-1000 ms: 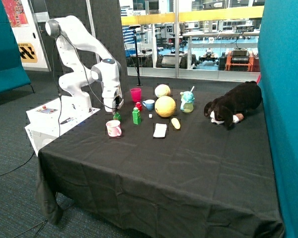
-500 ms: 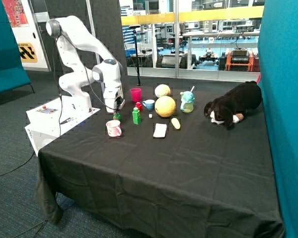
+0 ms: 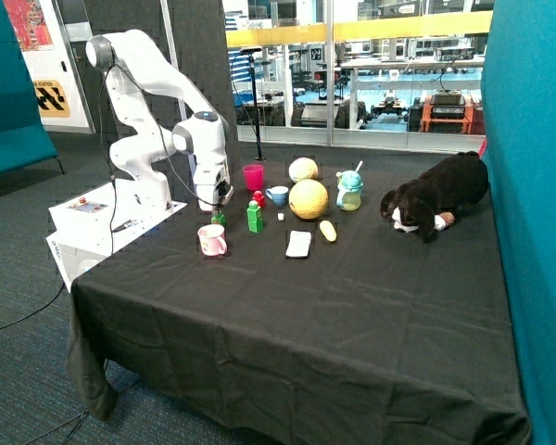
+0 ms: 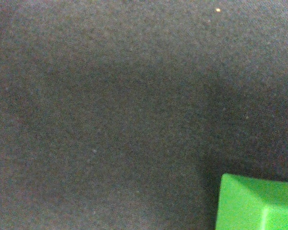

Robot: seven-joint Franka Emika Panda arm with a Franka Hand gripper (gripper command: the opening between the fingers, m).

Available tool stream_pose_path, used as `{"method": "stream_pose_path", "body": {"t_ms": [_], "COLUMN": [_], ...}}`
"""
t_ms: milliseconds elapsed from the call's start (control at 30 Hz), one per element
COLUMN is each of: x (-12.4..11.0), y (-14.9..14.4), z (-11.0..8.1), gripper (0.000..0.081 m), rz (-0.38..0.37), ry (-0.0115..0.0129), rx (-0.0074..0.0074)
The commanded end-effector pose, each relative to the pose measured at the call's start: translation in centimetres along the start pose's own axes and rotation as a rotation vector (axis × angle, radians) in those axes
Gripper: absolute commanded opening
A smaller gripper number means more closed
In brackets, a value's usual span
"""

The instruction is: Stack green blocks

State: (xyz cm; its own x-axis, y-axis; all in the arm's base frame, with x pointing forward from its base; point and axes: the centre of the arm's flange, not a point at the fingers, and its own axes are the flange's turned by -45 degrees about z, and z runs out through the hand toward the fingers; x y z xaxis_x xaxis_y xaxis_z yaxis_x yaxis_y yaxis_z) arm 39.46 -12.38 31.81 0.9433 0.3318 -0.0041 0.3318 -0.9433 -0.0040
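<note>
**Pincer low over lone green block beside the pink cup**

While the pincer [image 3: 215, 202] is held low above the black-clothed worktop [image 3: 352, 306], a single green block [image 3: 219, 219] is seen below it and off to one side, just beside the pink cup [image 3: 211, 240]. A taller green stack [image 3: 254, 217] is stood a little farther along, toward the yellow ball [image 3: 308, 198], with the small red block [image 3: 258, 197] just behind it. Only a corner of the single green block [image 4: 257, 203] is caught in the wrist view, off centre. Whether the pincer is spread or pressed together cannot be told. Judged from this, two blocks are already stacked and the lone one is left to be carried sideways to the stack
</note>
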Motion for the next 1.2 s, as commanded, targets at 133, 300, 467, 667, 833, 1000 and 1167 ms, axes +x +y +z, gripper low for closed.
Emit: {"method": "stream_pose_path", "body": {"t_ms": [133,300,467,667,833,1000,1167], "x": [-1.1,-1.3,-1.3,-1.2,-0.8,-0.2,-0.1], "y": [0.0,0.2,0.2,0.3,0.5,0.8,0.9], "z": [0.0,0.0,0.0,0.2,0.3,0.2,0.3], "gripper": [0.0400,0.0402,0.0400,0.0398,0.0398,0.0394,0.0393], "rz": [0.011,0.009,0.011,0.007,0.005,0.005,0.006], "ry": [0.0041,0.0041,0.0041,0.0041,0.0041,0.0041,0.0041], "rx": [-0.0040,-0.0040,-0.0040,-0.0040,-0.0040,-0.0040,-0.0040]}}
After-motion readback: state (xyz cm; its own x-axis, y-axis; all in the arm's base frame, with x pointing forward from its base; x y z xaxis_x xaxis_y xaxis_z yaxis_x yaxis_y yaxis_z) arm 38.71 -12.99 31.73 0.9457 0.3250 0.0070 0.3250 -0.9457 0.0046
